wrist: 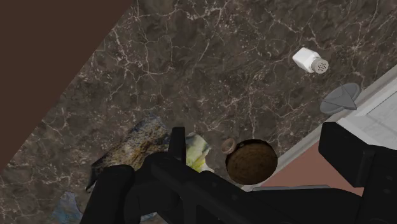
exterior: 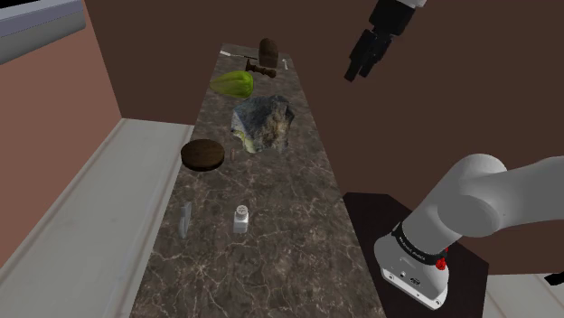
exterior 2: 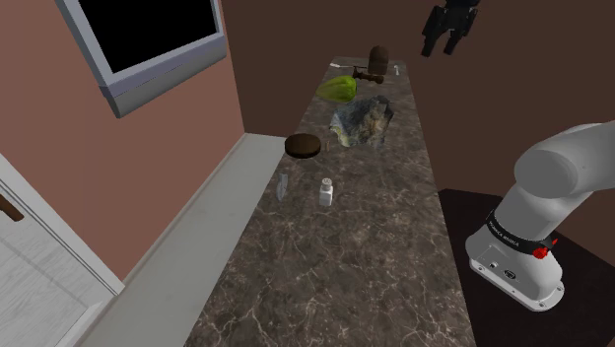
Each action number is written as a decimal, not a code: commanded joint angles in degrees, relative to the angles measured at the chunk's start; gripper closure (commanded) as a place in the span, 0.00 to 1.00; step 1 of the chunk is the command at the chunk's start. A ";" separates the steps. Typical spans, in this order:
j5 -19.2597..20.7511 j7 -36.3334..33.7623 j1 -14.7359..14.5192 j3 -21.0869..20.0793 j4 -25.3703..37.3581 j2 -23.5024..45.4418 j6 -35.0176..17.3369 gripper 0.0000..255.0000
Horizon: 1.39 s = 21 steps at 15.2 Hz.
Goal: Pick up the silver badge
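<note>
The gripper [exterior 2: 442, 47] hung high, its 2 fingers parted and empty, while the silver badge [wrist: 339, 98] sat on the marble counter [wrist: 191, 63] far below the jaws, near the white shaker [wrist: 310, 60], so centring overhead before descending seemed wise.

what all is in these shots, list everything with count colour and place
badge: one, grey, beside the shaker
shaker: one, white, mid-counter
disc: one, dark brown, counter's edge
rock: one, mottled grey, past the disc
green lump: one, yellow-green, beyond the rock
brown objects: two, brown, counter's far end
counter: one, dark, veined
window: one, grey frame, on the wall
arm: one, white, on its stand
jaws: black, open, high near the far end
</note>
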State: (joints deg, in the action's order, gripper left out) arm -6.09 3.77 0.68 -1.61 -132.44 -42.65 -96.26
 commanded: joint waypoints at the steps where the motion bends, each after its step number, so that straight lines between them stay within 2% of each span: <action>1: 0.00 0.00 0.00 0.00 0.00 0.00 0.00 0.00; 6: -3.28 -9.93 -0.43 -6.93 -5.74 -0.36 -5.79 0.00; 11: -6.54 -19.98 -0.91 -14.33 -9.12 2.12 -12.11 0.00; 17: -9.10 -32.45 -0.51 -23.79 -9.90 8.99 -20.32 0.00; 21: -8.88 -41.43 1.03 -30.54 -8.46 15.79 -25.91 0.00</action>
State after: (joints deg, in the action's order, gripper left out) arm -15.09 -35.03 1.22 -30.17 -141.20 -29.06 -120.15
